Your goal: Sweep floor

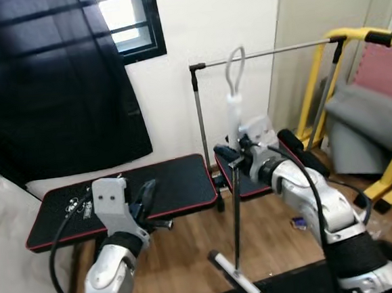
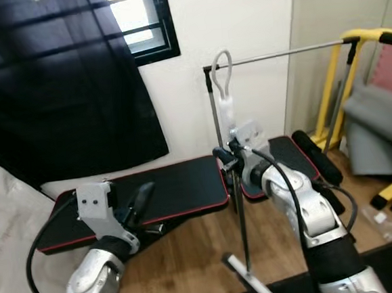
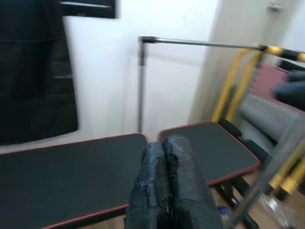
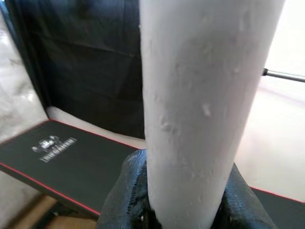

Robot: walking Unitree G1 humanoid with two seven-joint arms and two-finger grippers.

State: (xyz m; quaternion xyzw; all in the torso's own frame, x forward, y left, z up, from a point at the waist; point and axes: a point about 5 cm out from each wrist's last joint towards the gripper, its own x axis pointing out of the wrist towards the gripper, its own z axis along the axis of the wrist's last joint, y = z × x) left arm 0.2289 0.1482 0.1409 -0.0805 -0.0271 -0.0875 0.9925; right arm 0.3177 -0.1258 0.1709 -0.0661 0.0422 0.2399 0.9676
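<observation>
A broom stands upright at the centre, with a white looped grip (image 1: 234,109), a thin dark pole (image 1: 236,218) and a head (image 1: 235,284) low on the wooden floor (image 1: 191,255). My right gripper (image 1: 232,156) is shut on the broom where grip meets pole. The white grip (image 4: 200,109) rises between that gripper's black fingers (image 4: 128,195) in the right wrist view. My left gripper (image 1: 144,195) is raised at the left, shut and holding nothing. Its two fingers (image 3: 169,191) press together.
Two black padded benches with red trim (image 1: 172,182) (image 1: 256,182) stand against the white wall. A metal rack bar (image 1: 263,53) crosses above. Yellow frame (image 1: 367,38) and grey cushion (image 1: 364,126) stand at the right. A black curtain (image 1: 49,90) hangs at the left, a black mat edge (image 1: 295,284) lies near.
</observation>
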